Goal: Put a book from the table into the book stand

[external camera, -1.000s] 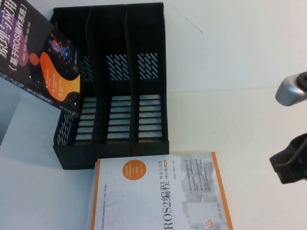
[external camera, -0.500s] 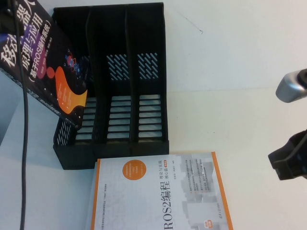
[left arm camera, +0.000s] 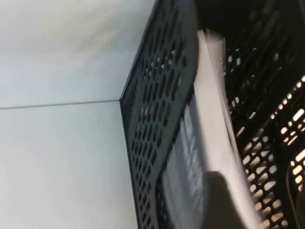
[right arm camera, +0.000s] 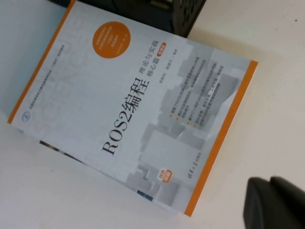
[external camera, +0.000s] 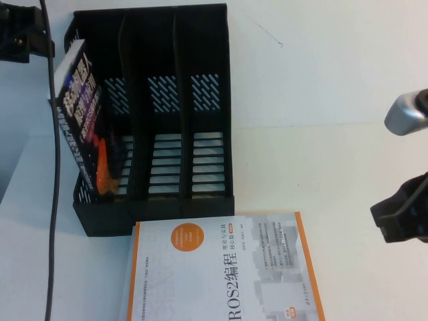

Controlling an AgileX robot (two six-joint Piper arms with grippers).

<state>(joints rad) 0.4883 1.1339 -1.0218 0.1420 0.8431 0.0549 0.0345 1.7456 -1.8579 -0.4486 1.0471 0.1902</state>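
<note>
From above, the dark navy paperback book (external camera: 83,127) leans in the leftmost slot of the black plastic book stand (external camera: 160,120). The left gripper (external camera: 23,33), upper left, is clear of it; I cannot tell its spread. The right gripper (external camera: 404,217) sits at the right edge, spread unclear.

The left wrist shows the book's pale pages (left arm camera: 214,124) inside the perforated wall. The right wrist shows the white orange-bordered ROS2 book (right arm camera: 138,105) flat on the white table (right arm camera: 38,191).

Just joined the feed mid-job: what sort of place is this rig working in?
Probably a lab or office desk: a plain white table with a black book stand, robotics textbooks, one dark book slotted, a white ROS2 book flat. Left gripper left of the stand; right gripper at the table's right.
</note>
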